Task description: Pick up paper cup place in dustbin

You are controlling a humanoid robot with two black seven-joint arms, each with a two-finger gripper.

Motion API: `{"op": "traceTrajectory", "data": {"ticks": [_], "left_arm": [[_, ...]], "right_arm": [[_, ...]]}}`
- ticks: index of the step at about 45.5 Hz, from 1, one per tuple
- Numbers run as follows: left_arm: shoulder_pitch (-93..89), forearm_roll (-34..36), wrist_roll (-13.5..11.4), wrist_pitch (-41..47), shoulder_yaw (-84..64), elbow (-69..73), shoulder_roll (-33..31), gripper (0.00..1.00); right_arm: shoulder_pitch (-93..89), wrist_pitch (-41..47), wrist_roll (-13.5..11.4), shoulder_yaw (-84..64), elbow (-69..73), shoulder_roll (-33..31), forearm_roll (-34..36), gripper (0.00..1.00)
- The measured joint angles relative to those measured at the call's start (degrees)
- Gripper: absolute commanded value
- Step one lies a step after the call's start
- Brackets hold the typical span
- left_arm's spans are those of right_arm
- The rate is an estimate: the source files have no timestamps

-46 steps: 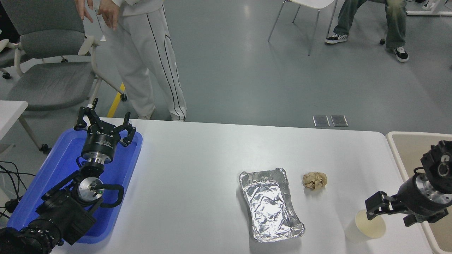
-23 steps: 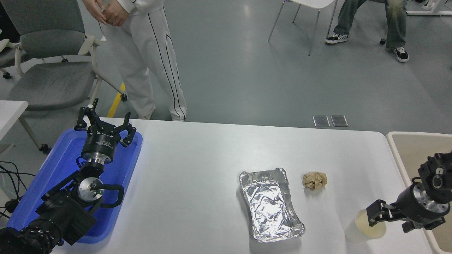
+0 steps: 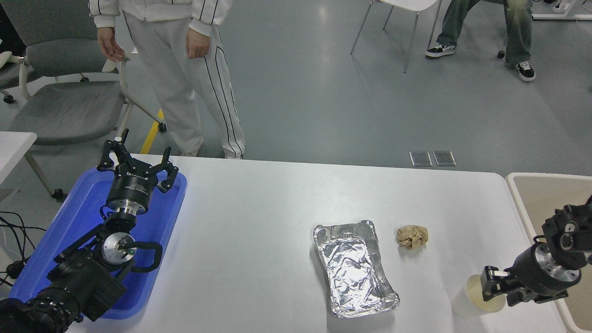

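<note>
Paper cup (image 3: 481,296) stands upright on the white bench (image 3: 259,240), near its front right corner. Long axis vertical, open mouth up, cream inside visible, narrower base down on the surface.

Right gripper (image 3: 496,289) comes in from the right edge, fingers pointing straight down at the cup's rim. One black finger (image 3: 491,279) overlaps the right side of the mouth; the other sits lower, just outside the rim. Whether the fingers pinch the wall or only flank it, I cannot tell from here.

Dustbin (image 3: 518,194) stands just off the bench's right end, beige with an off-white rim, partly behind the right arm.

Left of the cup: crumpled tan paper ball (image 3: 412,236) and a silver foil tray (image 3: 355,268), both apart from it.

Left gripper (image 3: 137,162) is parked over the blue tray (image 3: 74,222) at the far left, fingers spread wide, holding nothing.

A person in white trousers (image 3: 185,83) stands beyond the far edge.
</note>
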Motion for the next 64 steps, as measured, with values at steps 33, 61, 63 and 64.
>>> {"op": "traceTrajectory", "data": {"ticks": [33, 61, 63, 64], "left_arm": [[-0.08, 0.00, 0.00, 0.01, 0.00, -0.07, -0.02, 1.00], [-0.09, 0.01, 0.00, 0.01, -0.04, -0.09, 0.01, 1.00], [-0.09, 0.00, 0.00, 0.01, -0.04, -0.10, 0.00, 1.00], [-0.09, 0.01, 0.00, 0.01, -0.04, -0.09, 0.00, 1.00]], "right_arm": [[1.97, 1.30, -0.04, -0.16, 0.45, -1.21, 1.93, 0.00], [24.40, 18.69, -0.02, -9.97, 3.11, -1.70, 4.06, 0.00], [27.23, 19.24, -0.02, -11.27, 3.68, -1.69, 4.33, 0.00], [28.34, 19.46, -0.01, -11.75, 3.90, -1.67, 4.47, 0.00]]}}
